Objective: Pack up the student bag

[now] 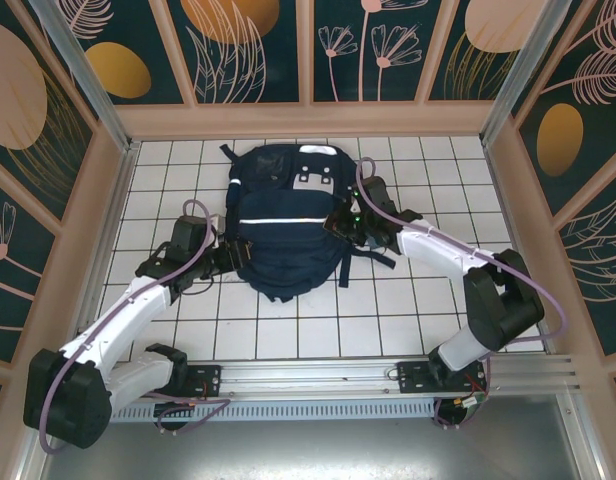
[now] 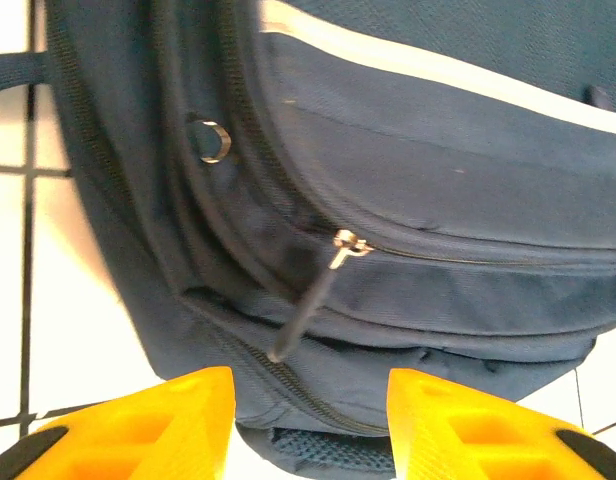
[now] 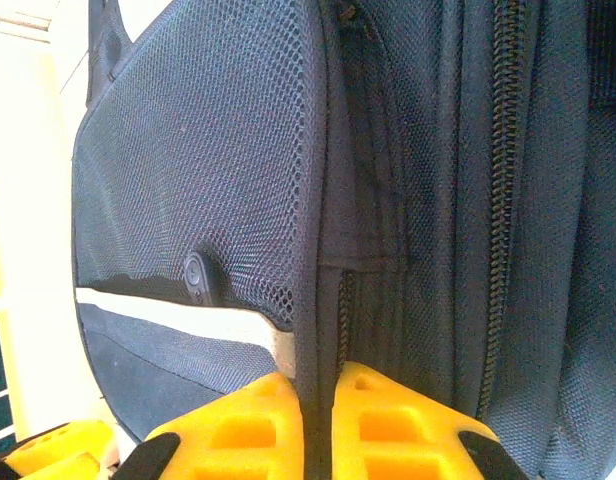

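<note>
Navy fabric backpack (image 1: 288, 225) lies flat at the middle of the white tiled surface (image 1: 408, 310). Soft and floppy, I'd guess, best taken by seams. Right fingers (image 3: 258, 425) clench its side seam (image 3: 308, 250); left fingers (image 2: 158, 420) gape before the black zip pull (image 2: 308, 305).

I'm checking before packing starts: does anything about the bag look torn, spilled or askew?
Nothing stands out. The student bag lies flat on the tiled table, fabric intact, nothing spilled. The right claw pinches a side seam of it; the left claw stands open near a zipper pull.
</note>
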Robot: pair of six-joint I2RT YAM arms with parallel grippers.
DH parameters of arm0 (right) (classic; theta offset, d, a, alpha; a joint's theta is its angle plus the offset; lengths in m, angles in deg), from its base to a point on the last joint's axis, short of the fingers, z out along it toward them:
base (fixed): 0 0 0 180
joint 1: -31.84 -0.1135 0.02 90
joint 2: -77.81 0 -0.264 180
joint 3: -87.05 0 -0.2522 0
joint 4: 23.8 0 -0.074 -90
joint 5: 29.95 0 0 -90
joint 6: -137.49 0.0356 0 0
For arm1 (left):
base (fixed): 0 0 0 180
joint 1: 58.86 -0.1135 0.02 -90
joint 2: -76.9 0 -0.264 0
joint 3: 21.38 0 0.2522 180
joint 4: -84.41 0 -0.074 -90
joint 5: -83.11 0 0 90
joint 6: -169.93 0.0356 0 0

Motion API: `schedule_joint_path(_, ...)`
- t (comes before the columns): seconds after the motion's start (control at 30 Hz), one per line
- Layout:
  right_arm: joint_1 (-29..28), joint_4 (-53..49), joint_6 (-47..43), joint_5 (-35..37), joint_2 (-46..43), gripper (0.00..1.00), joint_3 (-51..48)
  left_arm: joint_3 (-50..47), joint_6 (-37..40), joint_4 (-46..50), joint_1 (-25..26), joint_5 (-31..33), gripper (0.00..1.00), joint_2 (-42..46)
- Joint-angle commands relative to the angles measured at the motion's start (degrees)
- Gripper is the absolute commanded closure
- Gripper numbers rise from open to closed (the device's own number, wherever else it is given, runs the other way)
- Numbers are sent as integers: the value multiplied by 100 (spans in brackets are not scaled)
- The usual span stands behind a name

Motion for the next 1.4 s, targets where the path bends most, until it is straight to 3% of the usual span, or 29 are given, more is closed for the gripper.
schedule_joint_path(0.0,18,184,-239,-63,89,92,236,-82,337,-581,74,-173,55,-150)
schedule_joint_path(0.37,235,191,-242,-147,55,93,151,225,505,-626,84,378,53,-810)
schedule_joint_path(0.5,241,188,-241,-136,57,93,148,150,443,-860,84,-99,66,-906)
schedule_joint_path(0.63,254,160,-247,-103,63,94,140,101,447,-815,84,69,81,-786)
schedule_joint_path(0.8,294,-58,-322,205,44,95,173,170,305,-402,84,1031,100,-577)
schedule_joint_path(1.03,492,-92,-314,374,-73,96,78,191,-284,-44,76,2431,100,-715)
schedule_joint_path(1.17,547,-59,-419,266,-60,95,97,290,-554,-155,78,2829,100,-813)
schedule_joint_path(1.23,566,-19,-508,118,-58,91,108,367,-578,-368,71,2643,100,-943)
schedule_joint_path(1.37,562,-147,-817,-10,-201,63,200,676,-578,-616,67,2152,100,-1474)
